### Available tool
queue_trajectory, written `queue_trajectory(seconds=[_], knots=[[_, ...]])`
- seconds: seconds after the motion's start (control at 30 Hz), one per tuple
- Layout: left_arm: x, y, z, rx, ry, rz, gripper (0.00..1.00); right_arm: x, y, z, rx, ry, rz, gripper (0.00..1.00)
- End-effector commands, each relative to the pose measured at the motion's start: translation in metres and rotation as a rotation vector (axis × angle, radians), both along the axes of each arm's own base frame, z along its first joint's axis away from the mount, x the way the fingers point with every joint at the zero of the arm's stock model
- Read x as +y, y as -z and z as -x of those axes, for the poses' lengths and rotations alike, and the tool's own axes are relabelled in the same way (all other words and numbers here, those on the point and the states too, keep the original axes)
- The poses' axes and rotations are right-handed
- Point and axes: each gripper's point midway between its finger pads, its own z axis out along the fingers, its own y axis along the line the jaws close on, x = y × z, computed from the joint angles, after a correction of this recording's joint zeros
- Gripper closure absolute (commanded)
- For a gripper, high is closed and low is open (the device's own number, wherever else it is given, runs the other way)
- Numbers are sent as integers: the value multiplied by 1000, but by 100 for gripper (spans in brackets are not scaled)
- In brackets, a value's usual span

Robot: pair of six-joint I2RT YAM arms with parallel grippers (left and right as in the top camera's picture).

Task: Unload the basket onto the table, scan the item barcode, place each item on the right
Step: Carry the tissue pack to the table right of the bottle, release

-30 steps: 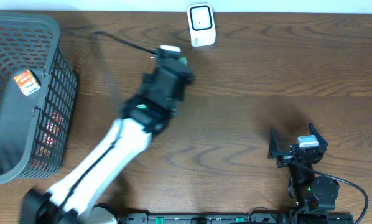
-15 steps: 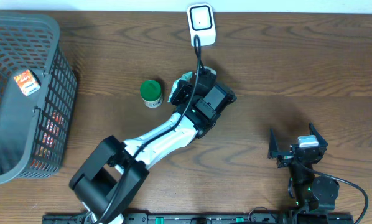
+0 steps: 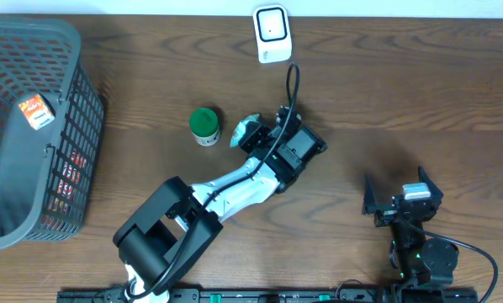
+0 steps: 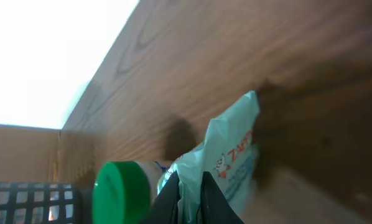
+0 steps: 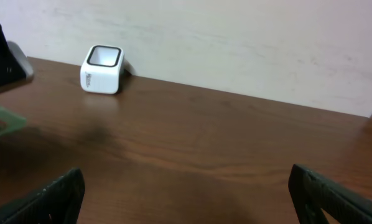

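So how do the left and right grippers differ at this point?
The left gripper is shut on a pale packet; the right gripper stands open and empty. The left gripper is out at mid-table, near the green-lidded jar; the right gripper sits back near the front edge. Both have dark fingers and are over the wooden table.

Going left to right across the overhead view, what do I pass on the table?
Grey mesh basket → green-lidded jar → pale packet pinched in the left claw → white scanner at the far edge → open right claw.
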Motion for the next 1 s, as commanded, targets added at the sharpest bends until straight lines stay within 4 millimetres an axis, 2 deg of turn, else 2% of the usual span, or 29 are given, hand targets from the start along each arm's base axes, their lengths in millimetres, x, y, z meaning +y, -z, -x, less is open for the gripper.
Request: queue_trajectory(seconds=[0.0,0.03,0.13,0.2,0.3,0.4,0.5,0.63,0.67,0.77,0.83,0.9,0.93,0.97], knots=[[-23,12,14,58,77,8,84,2,0,0,1,-6,-15,1],[-26,12,17,60,87,4,66,2,0,0,1,-6,-15,1],[-33,8,22,55,106,10,26,2,0,0,1,-6,-15,1],[-35,0,23,45,112,23,12,2,0,0,1,-6,-15,1],[-35,-23,23,14,113,60,4,2,0,0,1,-6,-15,1],[-33,-64,24,-53,107,147,1,2,0,0,1,-6,-15,1],[-24,-130,25,-167,85,298,2,2,0,0,1,-6,-15,1],[2,-213,33,-286,91,515,2,2,0,0,1,-6,-15,1],[34,-252,38,-375,40,622,2,2,0,0,1,-6,-15,1],[105,-297,48,-515,-102,747,2,2,0,0,1,-6,-15,1],[157,-315,58,-599,-219,791,2,2,0,0,1,-6,-15,1],[200,-323,72,-658,-317,804,2,2,0,0,1,-6,-15,1],[238,-328,87,-705,-406,820,2,2,0,0,1,-6,-15,1],[256,-329,95,-727,-452,826,2,2,0,0,1,-6,-15,1]])
